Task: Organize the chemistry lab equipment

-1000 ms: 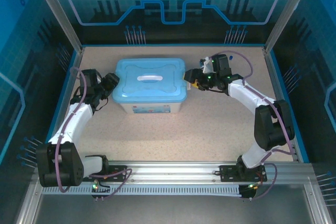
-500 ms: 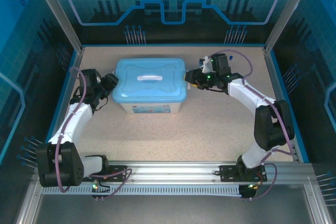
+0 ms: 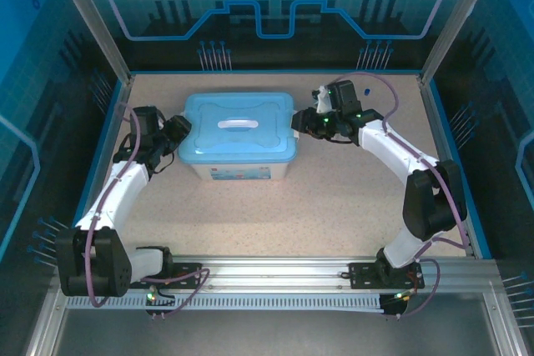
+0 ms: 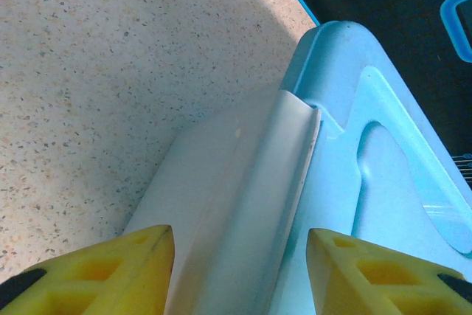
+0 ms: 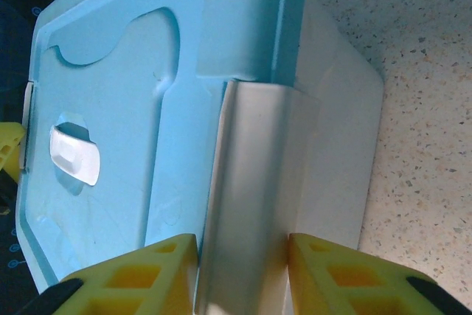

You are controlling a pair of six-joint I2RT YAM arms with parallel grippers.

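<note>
Evidently the coming move turned on the two end clips of the big white tub point(image 3: 238, 171), whose long axis ran left to right across the middle of the top view, closed under the light-blue lid point(image 3: 209, 135). The left hand point(image 3: 175, 129) stood at the tub's left end and the right hand point(image 3: 302, 125) at its right end, so each arm was nearest its own clip. The chemistry lab equipment was hidden; by judgement it lay inside the tub, under the lid, inward from both hands. In the left wrist view the left hand point(image 4: 237, 235) was spread astride the left clip point(image 4: 258, 182), a white flap running up the frame, with a gap visible beside the right-side finger. In the right wrist view the right hand point(image 5: 242, 243) was pinching the right clip point(image 5: 254, 167), one finger flush against each edge of the flap. The top view gave the symmetry of both hands over the speckled counter point(image 3: 317, 198) but not the finger contact; the wrist views gave that contact. The right wrist view also caught a yellow finger of the left hand beyond the lid's far end, at the left edge of the frame.
</note>
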